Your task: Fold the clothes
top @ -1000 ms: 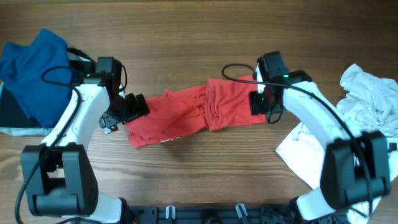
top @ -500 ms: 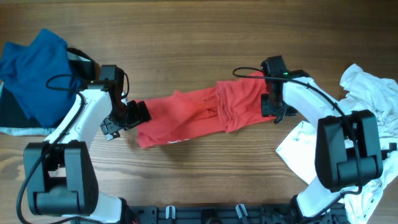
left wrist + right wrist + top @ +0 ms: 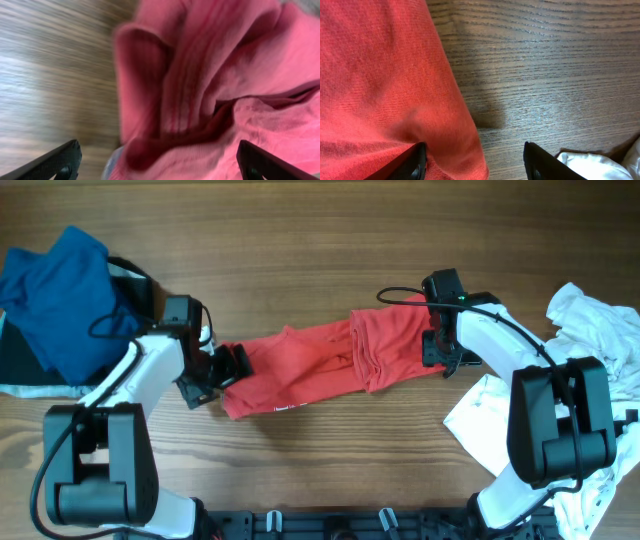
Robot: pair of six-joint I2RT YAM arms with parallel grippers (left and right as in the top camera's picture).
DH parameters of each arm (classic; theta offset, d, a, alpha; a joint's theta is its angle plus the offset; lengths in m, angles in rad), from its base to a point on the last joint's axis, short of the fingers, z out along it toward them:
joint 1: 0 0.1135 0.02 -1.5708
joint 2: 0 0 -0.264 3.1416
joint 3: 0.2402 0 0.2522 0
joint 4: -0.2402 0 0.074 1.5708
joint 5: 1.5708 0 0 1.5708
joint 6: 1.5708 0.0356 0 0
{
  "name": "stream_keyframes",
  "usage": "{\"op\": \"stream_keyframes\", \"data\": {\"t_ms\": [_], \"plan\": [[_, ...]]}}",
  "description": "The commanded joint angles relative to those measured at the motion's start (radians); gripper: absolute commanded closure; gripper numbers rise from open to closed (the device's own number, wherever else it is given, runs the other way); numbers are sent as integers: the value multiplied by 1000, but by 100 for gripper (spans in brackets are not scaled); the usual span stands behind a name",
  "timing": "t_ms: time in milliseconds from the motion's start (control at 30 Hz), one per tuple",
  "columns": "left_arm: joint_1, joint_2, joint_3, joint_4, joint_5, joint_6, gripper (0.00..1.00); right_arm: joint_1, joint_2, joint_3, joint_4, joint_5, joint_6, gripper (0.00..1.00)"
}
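Red shirt point(image 3: 310, 365) farther right, long axis left-right

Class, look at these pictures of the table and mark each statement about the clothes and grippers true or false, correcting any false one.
1. The red shirt lies on the table, with the left gripper at one end and the right gripper at the other. True.
2. The blue cloth lies beside the right arm. False: it lies at the left arm's side.
3. The left gripper's jaws stand wide apart. True.
4. The white clothes lie on top of the red shirt. False: they lie apart from it, at the right arm's side.
5. The red shirt is folded into a neat square. False: it is a long, rumpled strip.
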Motion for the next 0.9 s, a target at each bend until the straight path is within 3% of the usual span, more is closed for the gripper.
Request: {"op": "stream_keyframes", "data": {"t_ms": [0, 67, 233, 333, 400, 633, 767, 867], "plan": [[4, 12, -77, 79, 102, -10, 0, -10, 45, -10, 12, 18, 18, 37], [2, 12, -90, 106, 122, -9, 3, -10, 45, -10, 12, 18, 19, 37], [-39, 12, -92, 168, 179, -14, 37, -10, 45, -10, 8, 11, 19, 35], [-40, 11, -92, 187, 164, -13, 65, -10, 45, -10, 1, 10, 20, 34], [-23, 9, -83, 193, 111, -12, 94, -10, 45, -10, -6, 10, 20, 33], [97, -39, 149, -30, -85, 72, 96, -10, -58, 57, -53, -59, 19, 30], [160, -39, 335, -123, -250, 93, 96, -16, -187, 85, -62, -61, 20, 19], [185, -39, 452, -151, -282, 94, 96, -45, -268, 85, -95, -61, 19, 16]]}}
